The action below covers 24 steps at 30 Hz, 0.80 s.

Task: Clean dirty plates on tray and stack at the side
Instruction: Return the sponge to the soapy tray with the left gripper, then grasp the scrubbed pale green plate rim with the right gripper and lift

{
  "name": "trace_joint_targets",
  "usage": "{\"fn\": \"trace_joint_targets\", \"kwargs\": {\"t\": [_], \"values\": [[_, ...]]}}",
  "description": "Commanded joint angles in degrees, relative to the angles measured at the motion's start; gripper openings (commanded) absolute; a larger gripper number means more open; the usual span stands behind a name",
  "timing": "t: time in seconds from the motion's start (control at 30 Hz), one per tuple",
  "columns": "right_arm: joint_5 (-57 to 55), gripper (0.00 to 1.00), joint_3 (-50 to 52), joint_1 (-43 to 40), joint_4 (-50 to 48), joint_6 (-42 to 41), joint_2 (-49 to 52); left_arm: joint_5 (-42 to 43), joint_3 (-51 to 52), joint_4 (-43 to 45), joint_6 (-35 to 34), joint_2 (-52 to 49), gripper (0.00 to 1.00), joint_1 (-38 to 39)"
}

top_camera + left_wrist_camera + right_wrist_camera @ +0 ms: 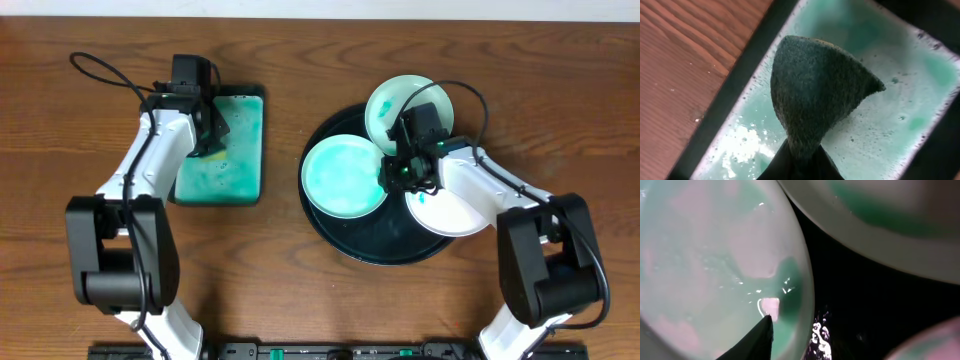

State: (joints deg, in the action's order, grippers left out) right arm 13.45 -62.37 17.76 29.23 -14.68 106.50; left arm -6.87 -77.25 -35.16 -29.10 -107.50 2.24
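Note:
The black tray holds three plates. A mint-green plate lies at its left. A second mint-green plate overhangs its far rim, and a white plate with a small teal smear lies at the right. My right gripper is at the left plate's right rim. In the right wrist view one finger lies over that plate's inside near its edge; the other finger is hidden against the dark tray. My left gripper is shut on a dark green sponge.
A rectangular teal-green tray with foamy liquid lies at the left on the wooden table; the sponge hangs over it. A black cable loops behind the left arm.

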Motion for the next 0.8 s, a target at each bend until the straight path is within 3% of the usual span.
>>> {"fn": "trace_joint_targets", "kwargs": {"t": [0.0, 0.13, 0.3, 0.53, 0.67, 0.77], "values": [[0.7, 0.35, 0.31, 1.44, -1.05, -0.55, 0.79, -1.09, 0.17, 0.48, -0.07, -2.97, 0.07, 0.22], [0.24, 0.35, 0.31, 1.95, -1.49, -0.55, 1.16, -1.09, 0.17, 0.94, -0.07, -4.13, 0.1, 0.17], [-1.25, 0.35, 0.31, 2.21, -1.86, -0.52, 3.17, -1.14, 0.15, 1.36, -0.04, -4.11, 0.44, 0.17], [-1.22, 0.01, -0.22, 2.27, -1.53, -0.52, 3.76, -1.11, -0.31, 0.24, -0.07, -0.81, 0.45, 0.02], [-1.27, 0.01, -1.95, 2.27, 0.15, -0.28, 3.72, -1.11, -0.35, -0.42, -0.07, 3.96, 0.5, 0.02], [-1.68, 0.01, -4.55, 2.43, 2.95, 1.62, 3.65, -1.14, -0.33, -0.94, -0.04, 7.34, 0.59, 0.02]]}}
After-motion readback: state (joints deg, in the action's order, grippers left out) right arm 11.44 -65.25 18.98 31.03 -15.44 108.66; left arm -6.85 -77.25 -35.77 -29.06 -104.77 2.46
